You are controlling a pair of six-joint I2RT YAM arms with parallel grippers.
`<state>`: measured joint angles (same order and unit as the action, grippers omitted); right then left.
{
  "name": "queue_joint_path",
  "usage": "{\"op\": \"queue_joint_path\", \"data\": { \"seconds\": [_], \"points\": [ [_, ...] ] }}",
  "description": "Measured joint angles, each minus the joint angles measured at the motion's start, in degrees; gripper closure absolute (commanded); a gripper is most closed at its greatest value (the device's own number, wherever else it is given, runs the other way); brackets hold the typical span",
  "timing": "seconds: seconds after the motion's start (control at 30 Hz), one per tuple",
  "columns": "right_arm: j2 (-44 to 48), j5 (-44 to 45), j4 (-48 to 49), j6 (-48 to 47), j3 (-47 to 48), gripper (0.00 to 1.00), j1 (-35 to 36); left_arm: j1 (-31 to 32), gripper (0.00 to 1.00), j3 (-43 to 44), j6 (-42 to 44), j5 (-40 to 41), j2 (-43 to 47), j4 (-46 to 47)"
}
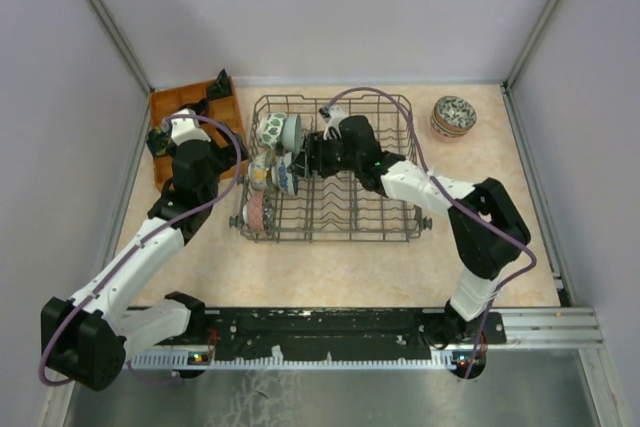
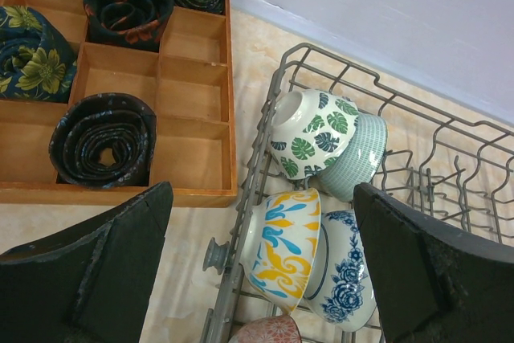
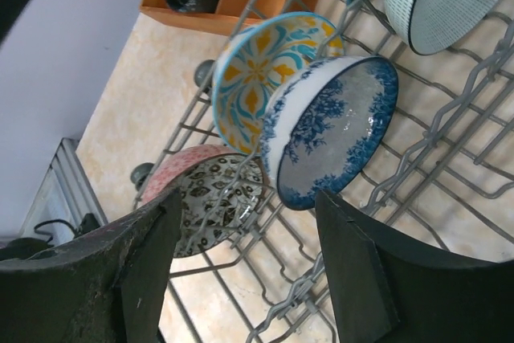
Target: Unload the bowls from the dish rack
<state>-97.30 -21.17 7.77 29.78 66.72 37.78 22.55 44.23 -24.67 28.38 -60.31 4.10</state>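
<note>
Black base rail [image 1: 330,332] at six o'clock; overhead, the right gripper [image 1: 303,155] is inside the dish rack [image 1: 370,215], its bowls [image 1: 270,172] racked on edge at nine o'clock. Left wrist: left gripper [image 2: 263,190] spread, empty, facing the yellow-and-blue bowl [image 2: 281,247]. Right wrist: jaws apart, flanking the blue-floral bowl [image 3: 329,130], apparently lined up to pinch it.

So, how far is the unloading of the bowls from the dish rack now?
Done: a bowl, perhaps a small stack, stands on the table right of the dish rack. In hand: nothing is held; the right gripper is open beside the blue floral bowl, the left gripper open too. Left: five bowls in the rack, among them the leaf bowl, the yellow bowl and the pink bowl.
</note>
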Motion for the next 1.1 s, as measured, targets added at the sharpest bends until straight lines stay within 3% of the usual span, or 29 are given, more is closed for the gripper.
{"op": "queue_joint_path", "data": {
  "seconds": [0.7, 1.1],
  "points": [
    [-11.3, -1.4, 7.6, 3.9, 0.1, 0.48, 0.9, 0.2, 0.01, -1.1, 0.0, 0.1, 0.1, 0.2],
    [-14.1, -4.1, 13.7, 7.0, 0.7, 0.7, 1.0, 0.2, 0.01, -1.1, 0.0, 0.1, 0.1, 0.3]
  ]
}}
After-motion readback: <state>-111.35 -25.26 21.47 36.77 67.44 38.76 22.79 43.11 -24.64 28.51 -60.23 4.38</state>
